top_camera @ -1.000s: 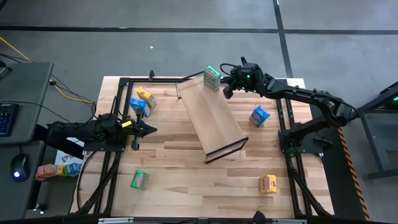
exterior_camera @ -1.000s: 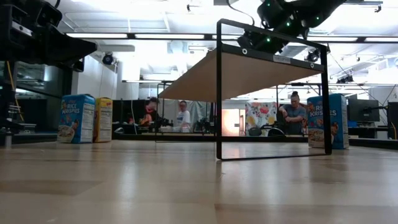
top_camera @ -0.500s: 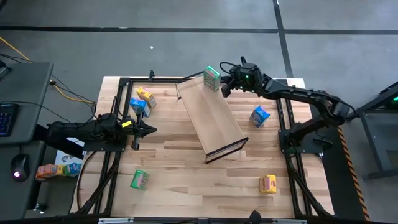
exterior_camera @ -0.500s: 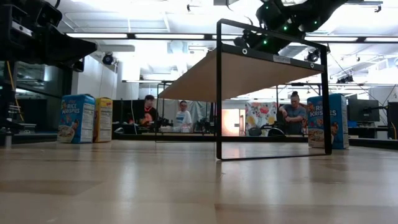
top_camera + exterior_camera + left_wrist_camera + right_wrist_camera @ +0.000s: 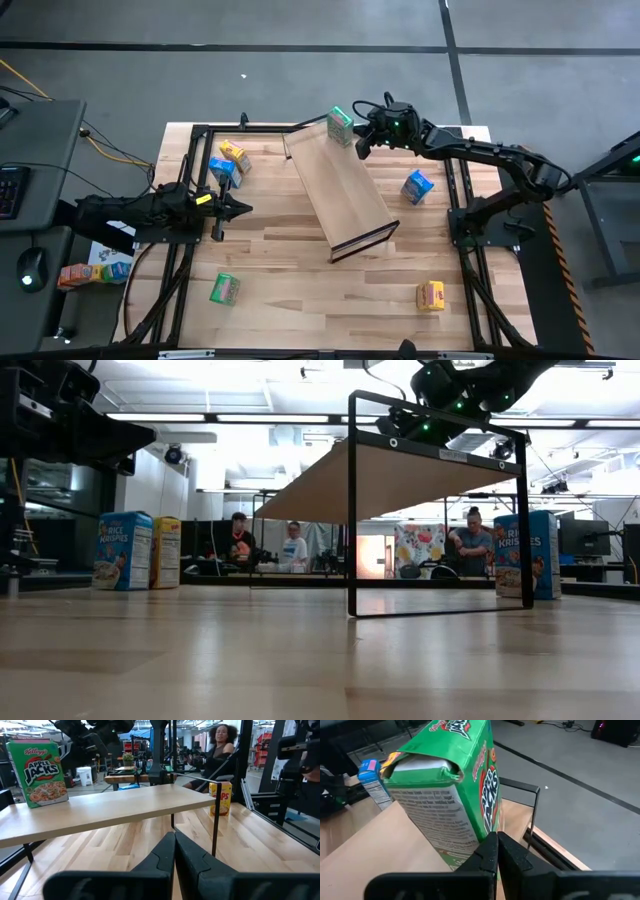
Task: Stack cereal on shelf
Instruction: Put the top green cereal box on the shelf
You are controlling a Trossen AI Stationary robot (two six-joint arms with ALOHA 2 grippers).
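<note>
So far one of six. Left gripper (image 5: 243,208) idle, fingers pressed together, empty. Blue and yellow boxes (image 5: 228,163) on table (image 5: 280,300), green box (image 5: 225,289) near front. Apple Jacks box (image 5: 340,126) upright on shelf (image 5: 340,190); right gripper (image 5: 359,143) just beside it, closed, holding nothing. Blue box (image 5: 418,186), yellow box (image 5: 431,296) remain.

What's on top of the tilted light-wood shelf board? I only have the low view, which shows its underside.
Observer: One green printed cardboard cereal box stands upright on the long light-wood shelf board, at the end away from its dark frame.
Operator: Is the right tool holding it?
Observer: No. The right tool is shut with nothing between its fingers, close beside the box.
Operator: Left arm?
Observer: The left tool is shut, over the table's left side, pointing toward the shelf.
</note>
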